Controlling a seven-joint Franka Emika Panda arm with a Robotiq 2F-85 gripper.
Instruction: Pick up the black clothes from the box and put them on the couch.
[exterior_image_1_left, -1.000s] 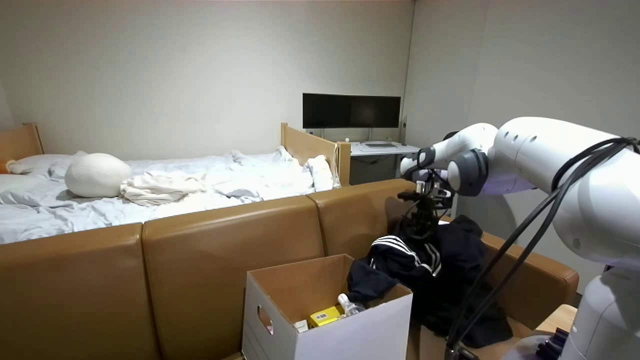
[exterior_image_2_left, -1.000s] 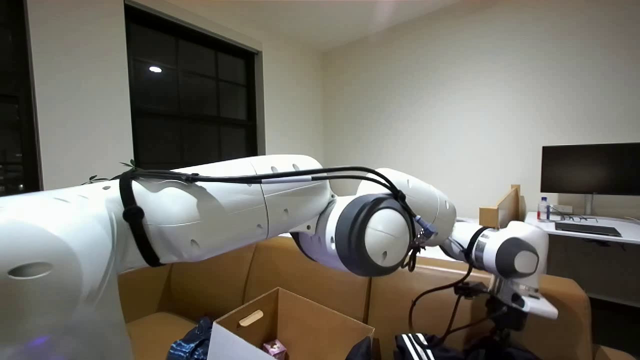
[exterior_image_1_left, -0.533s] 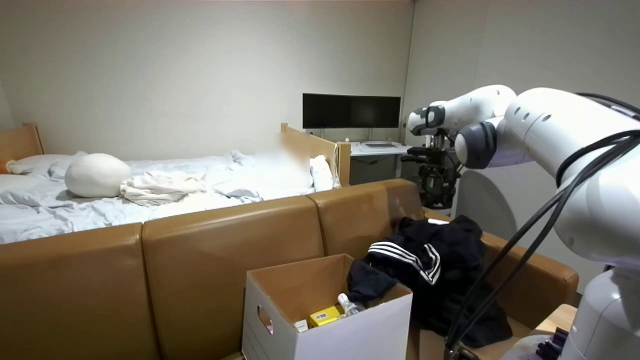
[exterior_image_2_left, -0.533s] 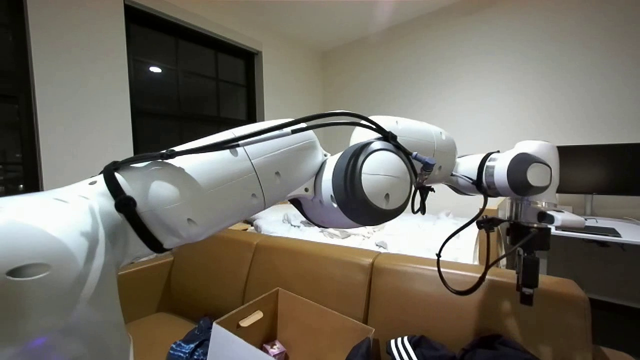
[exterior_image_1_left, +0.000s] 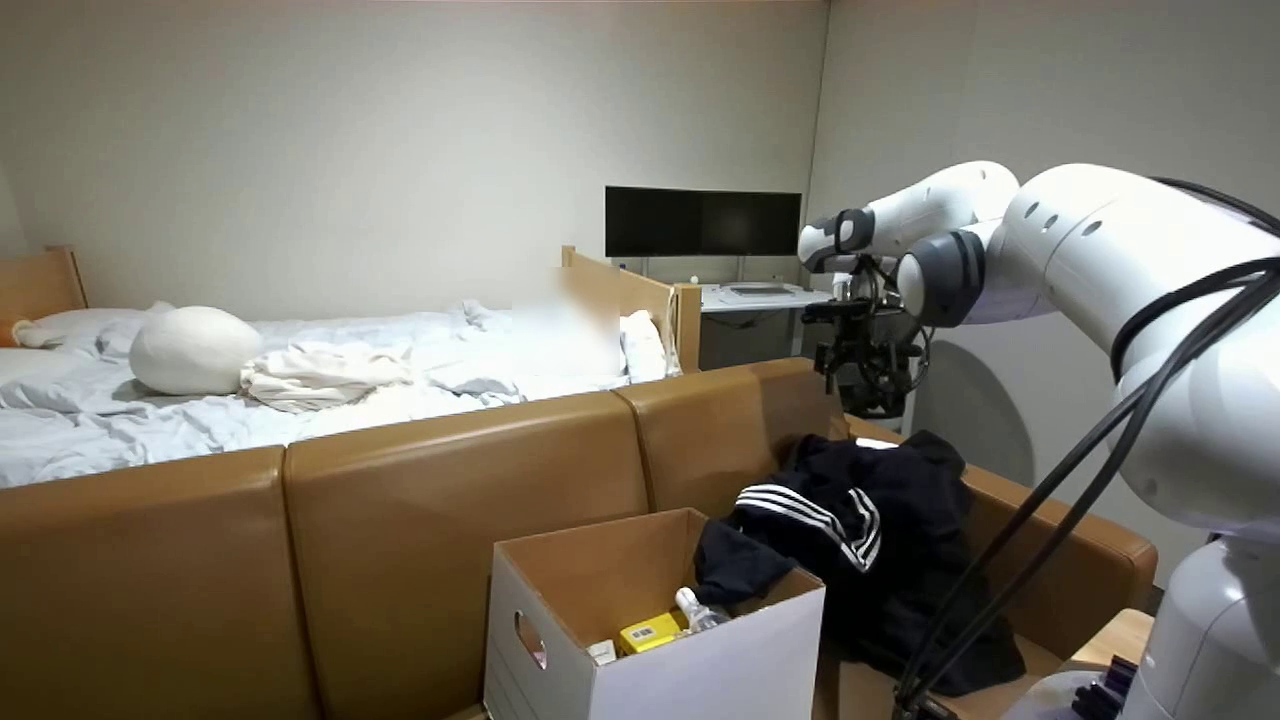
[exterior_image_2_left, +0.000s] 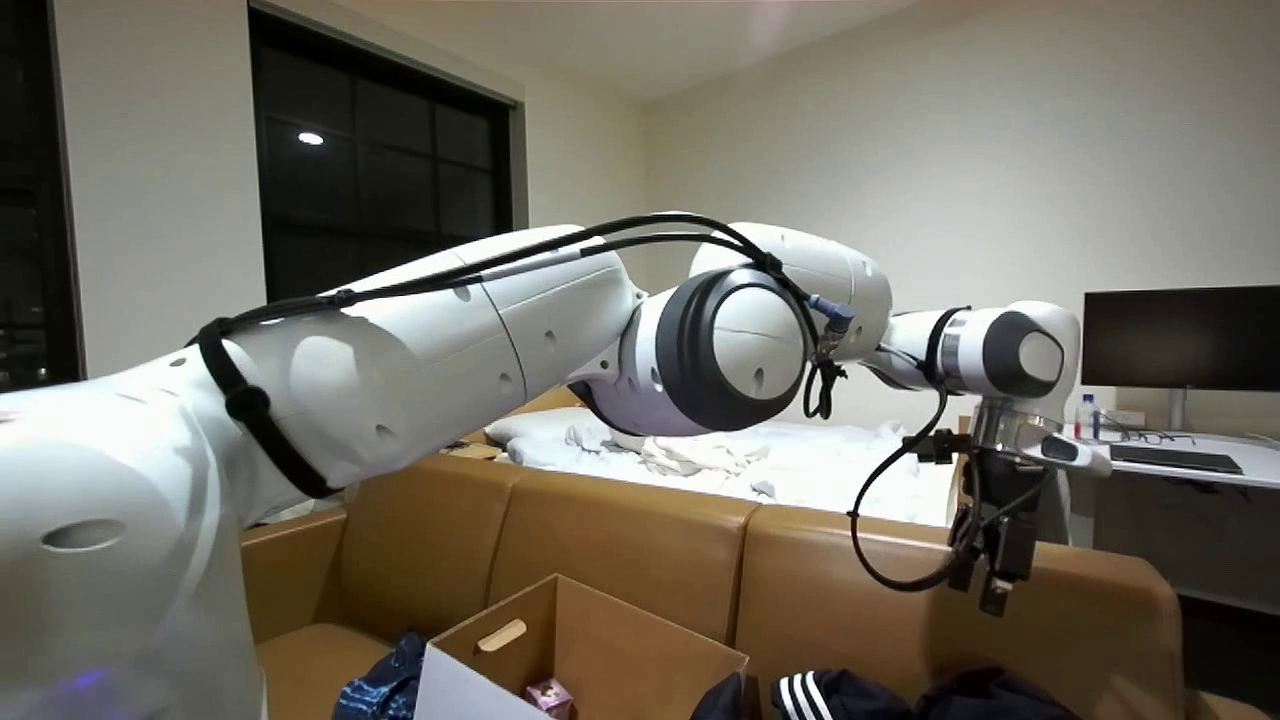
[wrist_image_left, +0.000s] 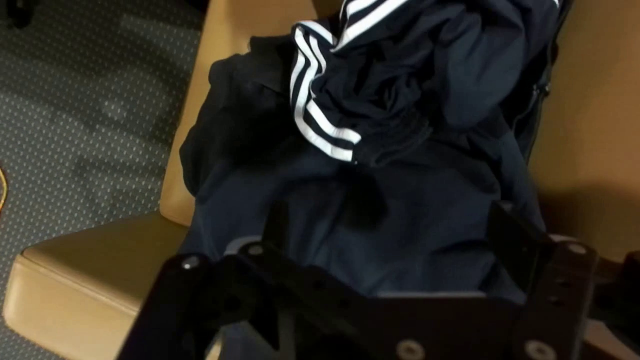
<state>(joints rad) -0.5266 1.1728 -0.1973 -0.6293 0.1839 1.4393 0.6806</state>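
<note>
The black clothes (exterior_image_1_left: 905, 510) lie in a heap on the seat of the tan-brown couch (exterior_image_1_left: 465, 490), by its armrest. They include a garment with white stripes, which also shows in the wrist view (wrist_image_left: 375, 100). A dark sleeve-like end (exterior_image_1_left: 735, 560) hangs over the rim into the white box (exterior_image_1_left: 710, 660). My gripper (exterior_image_1_left: 870, 390) is in the air above the heap, apart from it, in both exterior views (exterior_image_2_left: 990, 585). In the wrist view its fingers (wrist_image_left: 387, 220) are wide apart with nothing between them, and dark cloth lies below.
The box holds a yellow packet (exterior_image_1_left: 652, 632) and a white-topped bottle (exterior_image_1_left: 700, 608). A blue patterned cloth (exterior_image_2_left: 385, 680) lies on the couch beside the box. A bed (exterior_image_1_left: 470, 350) stands behind the couch back. A desk with a monitor (exterior_image_2_left: 1180, 340) is beyond. Cables hang along my arm.
My gripper has risen from the clothes heap to above it, then shifted slightly and tilted. The clothes stay on the couch, with the striped part settled a little.
</note>
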